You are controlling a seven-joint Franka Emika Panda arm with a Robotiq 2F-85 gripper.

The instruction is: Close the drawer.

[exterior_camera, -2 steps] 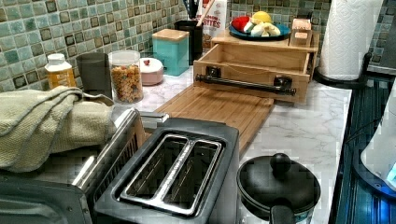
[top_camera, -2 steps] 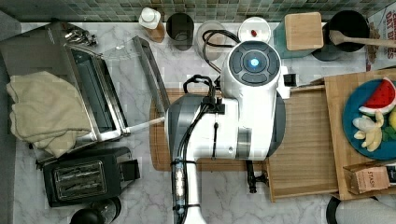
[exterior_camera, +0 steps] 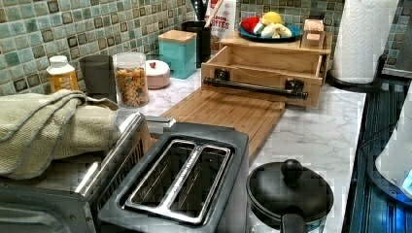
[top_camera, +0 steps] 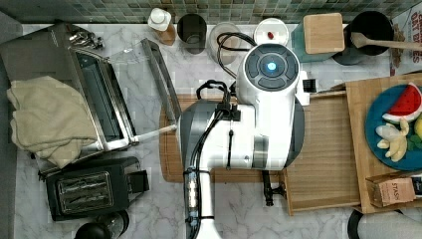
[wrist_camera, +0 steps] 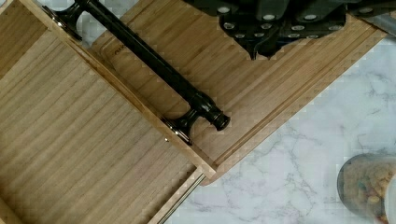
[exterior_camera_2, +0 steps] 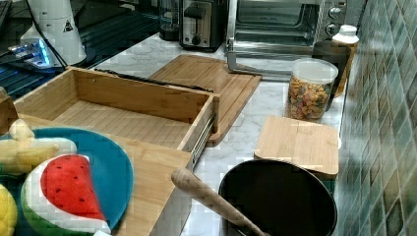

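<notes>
The drawer (top_camera: 323, 144) is a light-wood tray pulled out from under a wooden stand, with nothing inside it. It also shows in the left view (exterior_camera: 262, 73), the right view (exterior_camera_2: 123, 113) and the wrist view (wrist_camera: 70, 140). Its long black bar handle (wrist_camera: 154, 63) runs along the front, over the cutting board; the left view shows the handle (exterior_camera: 255, 88) too. My arm (top_camera: 259, 119) hangs above the drawer's front and hides most of the handle in the top view. My gripper (wrist_camera: 275, 32) is shut on nothing, above the cutting board just beyond the handle.
A grooved cutting board (exterior_camera: 228, 109) lies in front of the drawer. A toaster oven with its door open (top_camera: 99, 94), a toaster (top_camera: 92, 186) and a towel (top_camera: 45, 119) fill the top view's left. Jars (exterior_camera: 130, 80) line the tiled wall. A plate of toy fruit (top_camera: 393, 129) sits on the stand.
</notes>
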